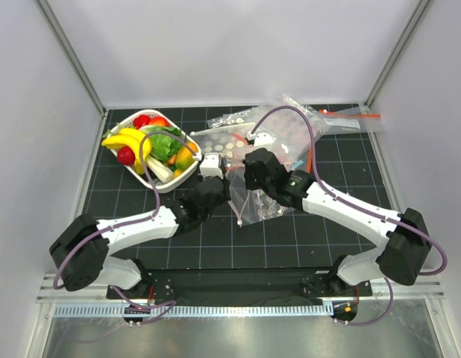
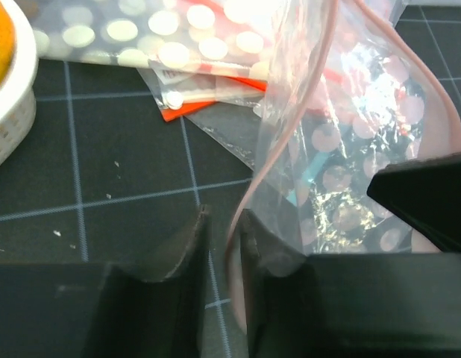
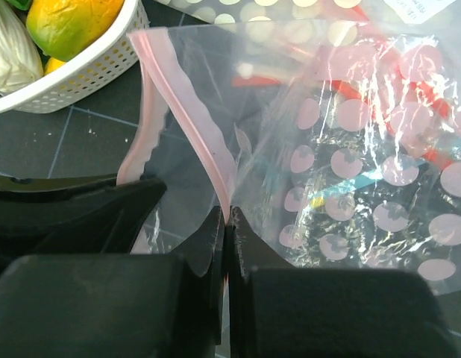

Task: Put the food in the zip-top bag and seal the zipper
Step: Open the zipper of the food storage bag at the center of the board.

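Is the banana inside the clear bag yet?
No, the banana bunch lies in the white basket, apart from the clear bag.

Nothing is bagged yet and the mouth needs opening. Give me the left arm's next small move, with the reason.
Probably close the left jaws on the pinkish mouth strip running between them: they stand apart around it, while the right jaws are shut on what looks like the zip-top bag's other lip. With the food in the basket, both lips need holding to pull the mouth open.
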You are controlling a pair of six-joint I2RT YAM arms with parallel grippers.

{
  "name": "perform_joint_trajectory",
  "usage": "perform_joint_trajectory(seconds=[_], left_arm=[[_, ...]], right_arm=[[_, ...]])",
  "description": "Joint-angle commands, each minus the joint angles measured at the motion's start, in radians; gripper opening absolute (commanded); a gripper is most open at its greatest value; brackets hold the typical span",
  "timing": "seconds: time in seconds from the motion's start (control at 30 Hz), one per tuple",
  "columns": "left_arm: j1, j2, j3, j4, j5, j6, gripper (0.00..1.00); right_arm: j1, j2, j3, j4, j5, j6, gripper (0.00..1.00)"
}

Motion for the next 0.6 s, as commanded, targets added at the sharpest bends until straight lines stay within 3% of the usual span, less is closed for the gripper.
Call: perform_joint_trajectory(seconds=[0.0, 0.17, 0.37, 0.57], left_arm=[[0.001, 0.041, 0.065, -0.010, -0.025, 0.035, 0.03], [0.005, 0.040, 0.064, -0.018, -0.056, 0.021, 0.00], [0.039, 0.026, 0.033, -0.006, -0.030, -0.019, 0.00], [0.133, 0.040, -0.002, 0.040, 0.136, -0.106, 0.00]], right_arm=[[0.015, 0.017, 0.011, 0.003, 0.054, 0.014, 0.07], [0.020, 0.110, 0.070, -0.072, 0.151, 0.017, 0.22], [0.018, 0.186, 0.110, -0.106, 0.140, 0.034, 0.23], [0.018, 0.157, 0.073, -0.054, 0.102, 0.034, 0.32]])
